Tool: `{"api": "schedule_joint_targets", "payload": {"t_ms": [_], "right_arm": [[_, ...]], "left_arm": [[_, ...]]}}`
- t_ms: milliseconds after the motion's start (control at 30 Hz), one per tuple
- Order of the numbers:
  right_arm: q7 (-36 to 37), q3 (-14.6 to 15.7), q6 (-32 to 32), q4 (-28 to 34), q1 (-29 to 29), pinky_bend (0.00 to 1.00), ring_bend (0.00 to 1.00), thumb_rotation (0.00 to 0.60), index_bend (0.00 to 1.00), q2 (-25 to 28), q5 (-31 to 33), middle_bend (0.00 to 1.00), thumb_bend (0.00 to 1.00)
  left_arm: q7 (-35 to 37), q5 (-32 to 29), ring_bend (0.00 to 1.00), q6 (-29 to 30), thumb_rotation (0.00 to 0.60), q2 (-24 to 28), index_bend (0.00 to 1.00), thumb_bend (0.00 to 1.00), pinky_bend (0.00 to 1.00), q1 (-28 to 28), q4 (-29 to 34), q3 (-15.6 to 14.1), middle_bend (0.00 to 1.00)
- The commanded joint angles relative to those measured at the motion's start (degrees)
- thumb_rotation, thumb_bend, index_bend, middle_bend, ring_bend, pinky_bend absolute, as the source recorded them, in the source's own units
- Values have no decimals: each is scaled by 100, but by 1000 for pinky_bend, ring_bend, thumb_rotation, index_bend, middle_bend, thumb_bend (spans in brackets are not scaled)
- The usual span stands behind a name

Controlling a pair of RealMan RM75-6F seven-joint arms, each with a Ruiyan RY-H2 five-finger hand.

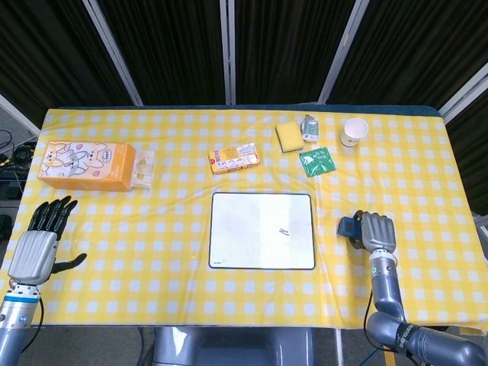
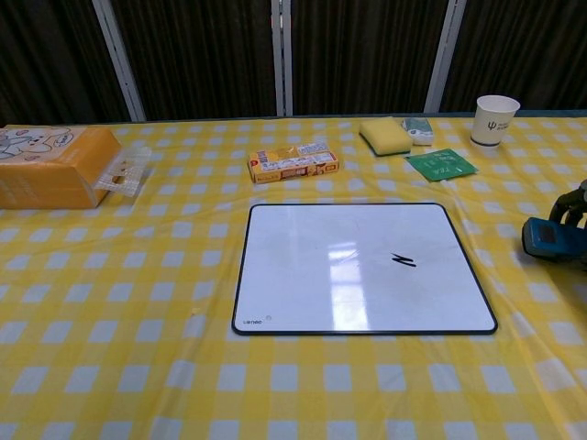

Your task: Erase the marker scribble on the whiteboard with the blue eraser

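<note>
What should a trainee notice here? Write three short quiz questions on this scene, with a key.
1. True or false: the marker scribble sits in the left half of the whiteboard.
2. Which hand is at the blue eraser? A) left hand B) right hand C) neither
3. Fill in: the blue eraser is held to the ___ of the whiteboard.

Key: 1 false, it is right of centre; 2 B; 3 right.

Hands at the table's near edge
Left hand point(image 1: 34, 250) at 8 o'clock, fingers spread, empty; right hand point(image 1: 377, 232) at 4 o'clock, fingers curled down.
</note>
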State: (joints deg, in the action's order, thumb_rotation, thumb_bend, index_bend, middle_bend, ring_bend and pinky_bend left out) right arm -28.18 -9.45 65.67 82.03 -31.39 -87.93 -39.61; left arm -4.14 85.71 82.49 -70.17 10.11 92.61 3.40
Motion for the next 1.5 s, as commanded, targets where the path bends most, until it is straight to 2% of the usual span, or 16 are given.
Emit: {"api": "schedule_joint_targets", "payload": {"t_ms": [33, 267, 367, 500, 733, 1033, 1500], "right_arm": [[418, -31, 101, -74, 123, 688, 675, 600, 811, -50, -467, 693, 318], [950, -183, 153, 253, 201, 751, 734, 600, 824, 79, -1008, 721, 321], [922, -208, 243, 424, 181, 752, 735, 600, 824, 112, -1212, 722, 321], [856, -300, 340, 947, 57, 752, 735, 600, 826, 56, -1547, 722, 321], [501, -425, 254, 1236, -242, 752, 736, 600, 832, -293, -1565, 722, 321], [262, -521, -24, 868, -619, 752, 736, 600, 834, -946, -1361, 721, 321], [460, -609, -480, -28, -1018, 752, 735, 600, 835, -1839, -1249, 722, 321]], "left_arm": [[4, -7, 0, 1, 600, 1, 0, 9, 0, -2, -1, 2, 0], [30, 4, 0, 38, 600, 5, 0, 10, 0, -9, 6, 13, 0], [33, 11, 0, 47, 600, 7, 0, 10, 0, -11, 2, 13, 0], [55, 1, 0, 40, 600, 12, 0, 10, 0, -7, -4, 18, 0], [101, -28, 0, 19, 600, 25, 0, 11, 0, -3, -19, 27, 0], [180, -67, 0, -37, 600, 40, 0, 11, 0, 10, -40, 27, 0], [263, -177, 0, -132, 600, 62, 0, 11, 0, 34, -69, 53, 0]]}}
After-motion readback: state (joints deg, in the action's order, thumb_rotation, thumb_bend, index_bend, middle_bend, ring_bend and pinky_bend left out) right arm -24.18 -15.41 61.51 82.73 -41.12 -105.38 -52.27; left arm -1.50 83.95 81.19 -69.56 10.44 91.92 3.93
